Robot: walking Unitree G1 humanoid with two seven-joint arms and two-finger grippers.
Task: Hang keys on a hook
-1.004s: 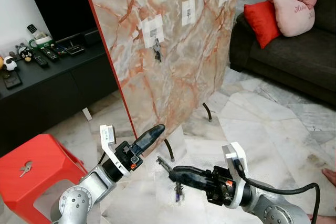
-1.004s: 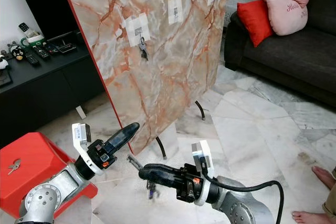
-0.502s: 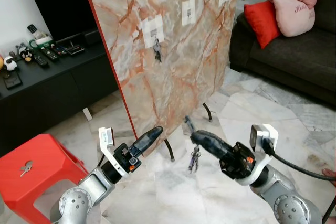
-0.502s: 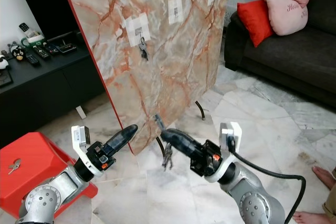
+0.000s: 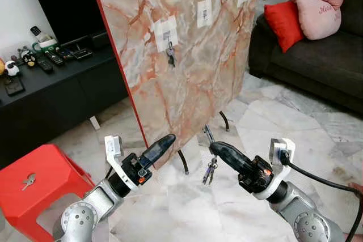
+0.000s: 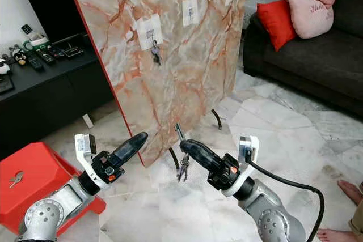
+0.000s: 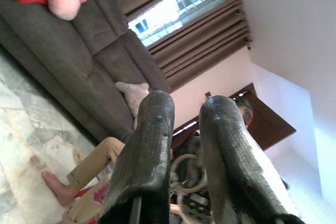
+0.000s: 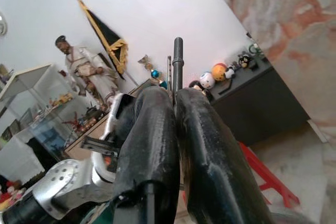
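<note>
Below the marble board (image 5: 193, 55), keys (image 5: 209, 171) dangle from the clamped right hand (image 5: 211, 143)

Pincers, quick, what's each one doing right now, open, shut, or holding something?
Left pincer: open, holding nothing, raised near the marble board.
Right pincer: shut on the keys, which dangle below it.

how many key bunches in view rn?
3. One hangs on the left hook of the marble board, one dangles from the right gripper above the floor, one lies on the red stool. Others may be hidden.
</note>
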